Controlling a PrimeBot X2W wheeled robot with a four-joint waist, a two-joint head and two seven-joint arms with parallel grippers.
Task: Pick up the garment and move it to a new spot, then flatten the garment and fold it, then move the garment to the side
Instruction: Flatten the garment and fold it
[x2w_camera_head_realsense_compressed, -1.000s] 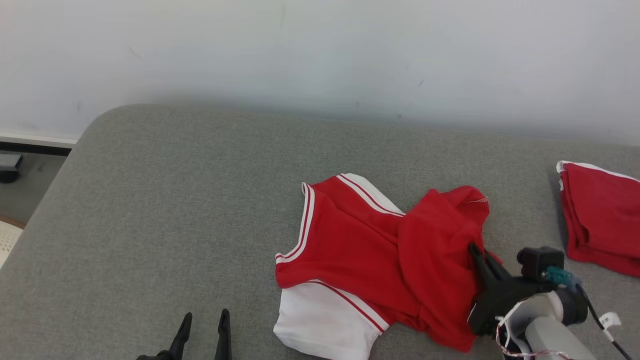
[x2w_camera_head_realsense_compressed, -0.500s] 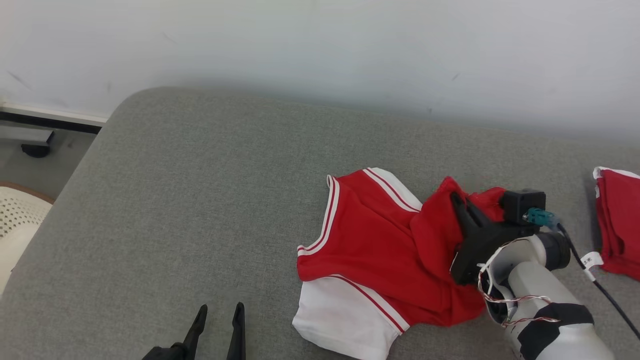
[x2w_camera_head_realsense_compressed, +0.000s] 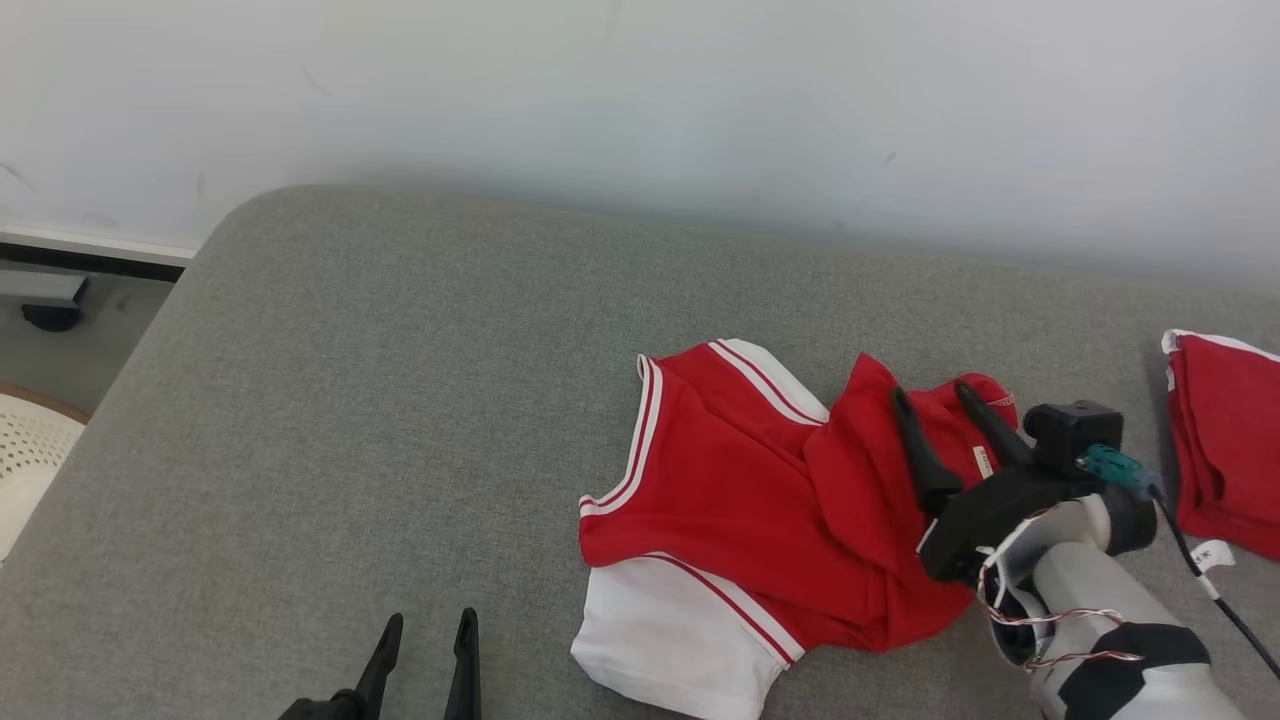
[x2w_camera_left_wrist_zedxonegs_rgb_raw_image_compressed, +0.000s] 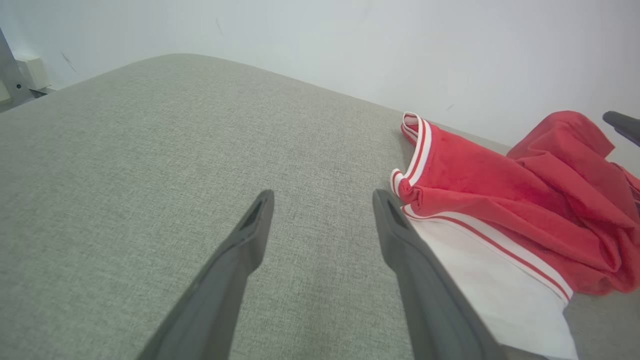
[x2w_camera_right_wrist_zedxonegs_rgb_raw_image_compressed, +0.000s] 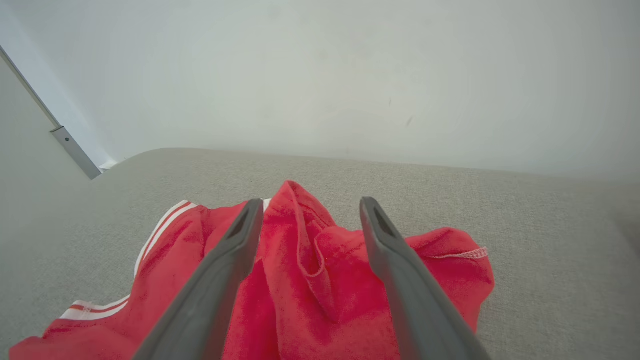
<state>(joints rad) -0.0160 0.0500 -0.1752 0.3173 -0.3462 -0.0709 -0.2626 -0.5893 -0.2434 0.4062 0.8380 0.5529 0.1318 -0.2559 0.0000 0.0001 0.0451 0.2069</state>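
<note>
The garment (x2w_camera_head_realsense_compressed: 720, 500) is a red top with white-striped trim and white sleeves, lying crumpled on the grey padded surface (x2w_camera_head_realsense_compressed: 350, 400), right of centre. Its right part is bunched into a raised fold. My right gripper (x2w_camera_head_realsense_compressed: 932, 392) stands open over that fold, a finger on each side, with nothing clamped. In the right wrist view the red garment (x2w_camera_right_wrist_zedxonegs_rgb_raw_image_compressed: 310, 280) lies loose between the spread fingers of that gripper (x2w_camera_right_wrist_zedxonegs_rgb_raw_image_compressed: 311, 201). My left gripper (x2w_camera_head_realsense_compressed: 430, 617) is open at the bottom edge, left of the garment. From its wrist, the left gripper (x2w_camera_left_wrist_zedxonegs_rgb_raw_image_compressed: 322, 195) hovers above bare surface, the garment (x2w_camera_left_wrist_zedxonegs_rgb_raw_image_compressed: 480, 190) just to its right.
A second red garment (x2w_camera_head_realsense_compressed: 1225, 450) lies folded at the right edge. A white wall rises directly behind the surface. The surface's rounded corner is at the far left, with floor and a white perforated object (x2w_camera_head_realsense_compressed: 25, 450) beyond. A cable with a tag (x2w_camera_head_realsense_compressed: 1210, 555) trails from my right wrist.
My right gripper carried the garment's right part up and back, then opened and let it go; the cloth now lies slack. The head camera shifted. My left gripper stayed open.
</note>
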